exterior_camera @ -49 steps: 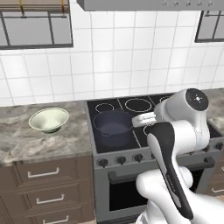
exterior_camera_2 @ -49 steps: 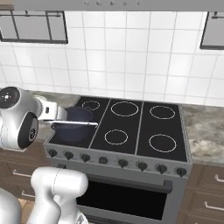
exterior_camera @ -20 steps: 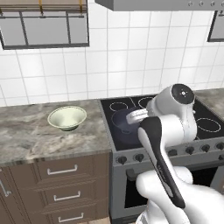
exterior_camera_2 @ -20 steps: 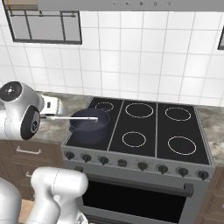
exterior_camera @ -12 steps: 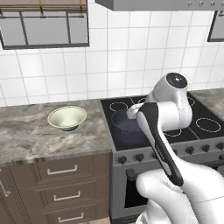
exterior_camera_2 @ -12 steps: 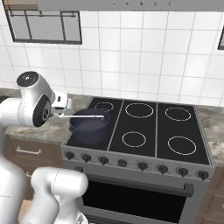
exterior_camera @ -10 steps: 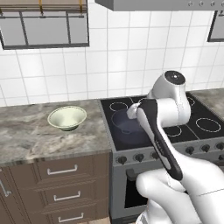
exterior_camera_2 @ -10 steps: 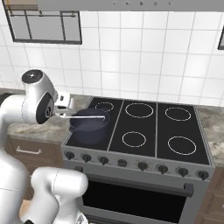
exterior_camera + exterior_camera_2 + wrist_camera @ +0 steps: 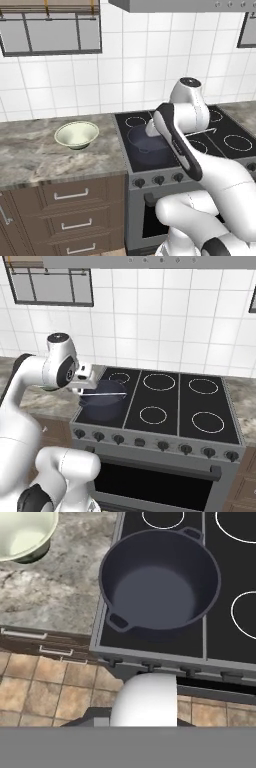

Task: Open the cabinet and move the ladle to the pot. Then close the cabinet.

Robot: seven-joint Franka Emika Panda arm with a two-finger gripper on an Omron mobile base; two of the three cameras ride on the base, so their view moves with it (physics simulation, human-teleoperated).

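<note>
The end effector [image 9: 89, 387] is hovering at the pot's [image 9: 102, 400] near-left rim, closed tight around the end of the ladle [image 9: 111, 394], whose thin handle is reaching level across the pot. The pot is sitting empty on the front left burner of the stove [image 9: 210, 406], beside the pale green bowl [image 9: 76, 135] on the counter [image 9: 30, 160]. The ladle is likely stiff, light and slick, so an end grip is risking swivel; a mid-handle hold would probably be steadier.
</note>
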